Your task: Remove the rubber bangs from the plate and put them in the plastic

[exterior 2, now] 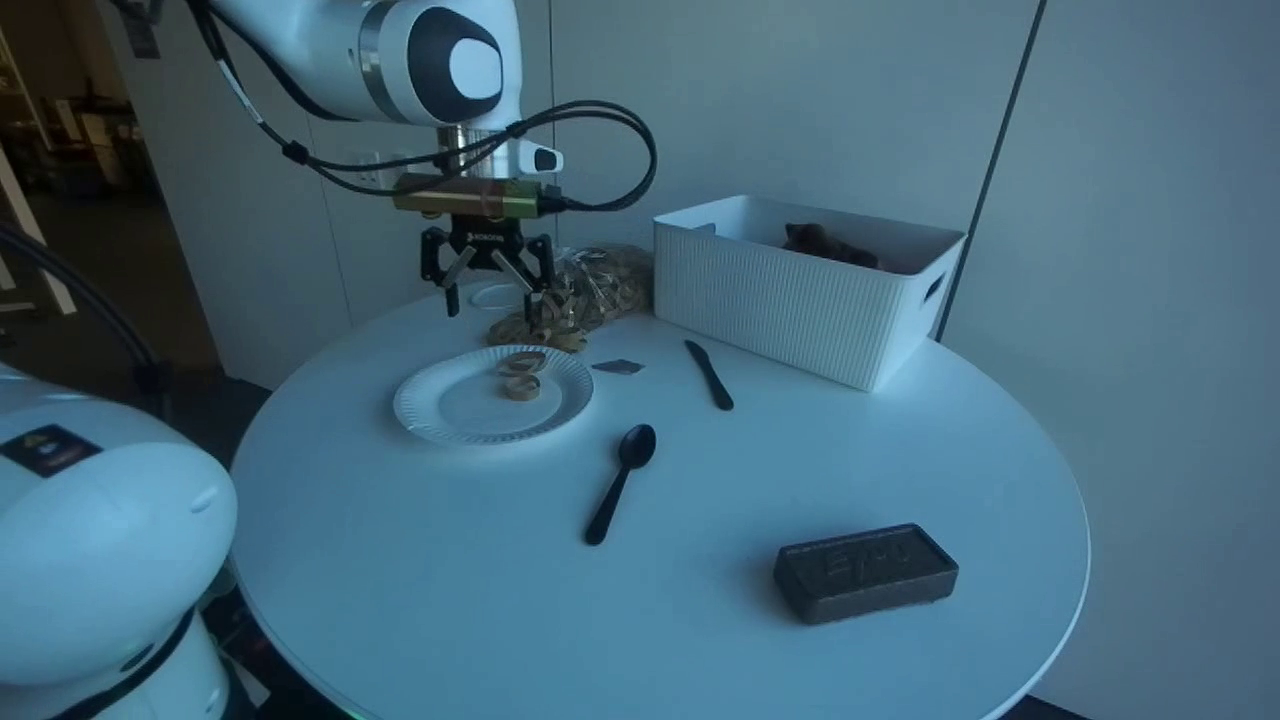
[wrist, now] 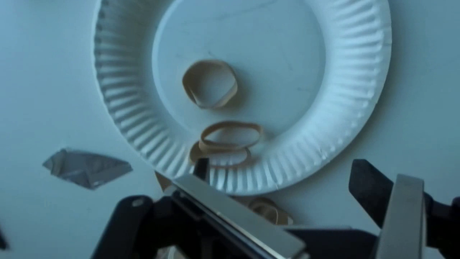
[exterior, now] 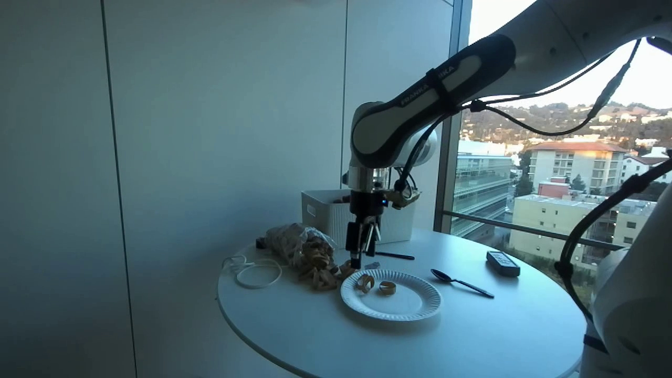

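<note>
The white paper plate [exterior: 422,308] holds tan rubber bands. In the wrist view one round band [wrist: 189,82] stands alone on the plate's flat middle. Two overlapping loops [wrist: 224,146] lie near and on the fluted rim [wrist: 346,95]. My gripper [wrist: 280,169] is open and empty, pointing down. In both exterior views my gripper [exterior: 362,257] [exterior 2: 492,312] is above the plate's far edge, apart from the bands. One fingertip overlaps the loops in the wrist view. The clear plastic bag [exterior: 294,241] [exterior 2: 612,280] lies on its side behind the plate, with many tan bands spilling from its mouth.
A white ribbed box [exterior 2: 770,300] with a dark thing inside stands at the back. A black knife [exterior 2: 709,375], a black spoon [exterior 2: 620,480], a grey scrap [wrist: 88,168] and a dark eraser-like block [exterior 2: 865,573] lie on the round table. A white cable loop [exterior: 257,286] lies beside the bag.
</note>
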Robot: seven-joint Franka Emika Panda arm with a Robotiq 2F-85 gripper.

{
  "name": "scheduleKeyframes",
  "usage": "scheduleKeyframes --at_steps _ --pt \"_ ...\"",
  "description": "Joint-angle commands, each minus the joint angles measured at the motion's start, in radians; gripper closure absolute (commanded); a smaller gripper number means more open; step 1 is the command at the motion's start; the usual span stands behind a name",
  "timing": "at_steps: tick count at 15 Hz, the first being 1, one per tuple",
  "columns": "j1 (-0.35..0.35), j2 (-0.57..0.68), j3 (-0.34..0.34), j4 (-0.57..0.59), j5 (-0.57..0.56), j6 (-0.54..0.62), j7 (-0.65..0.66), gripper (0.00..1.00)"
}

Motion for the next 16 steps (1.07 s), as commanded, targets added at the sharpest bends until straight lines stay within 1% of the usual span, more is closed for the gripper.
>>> scheduleKeyframes --at_steps 1,3,5,8,10,12,14,15,16 --pt "0.028 0.020 -0.012 -0.020 0.059 0.189 -0.060 0.00" --pt "0.027 0.053 -0.012 -0.023 0.079 0.269 -0.040 0.00" --pt "0.011 0.097 -0.005 -0.010 0.071 0.309 0.007 0.00" --pt "-0.030 0.152 0.018 -0.015 -0.013 0.400 0.127 0.00" --pt "-0.054 0.186 0.025 -0.013 -0.094 0.444 0.205 0.00" --pt "-0.074 0.219 0.026 -0.005 -0.177 0.465 0.266 0.00" --pt "-0.084 0.246 0.019 0.006 -0.222 0.466 0.308 0.00" --pt "-0.085 0.253 0.016 0.008 -0.232 0.460 0.310 0.25" --pt "-0.085 0.261 0.014 0.010 -0.233 0.451 0.308 0.26"
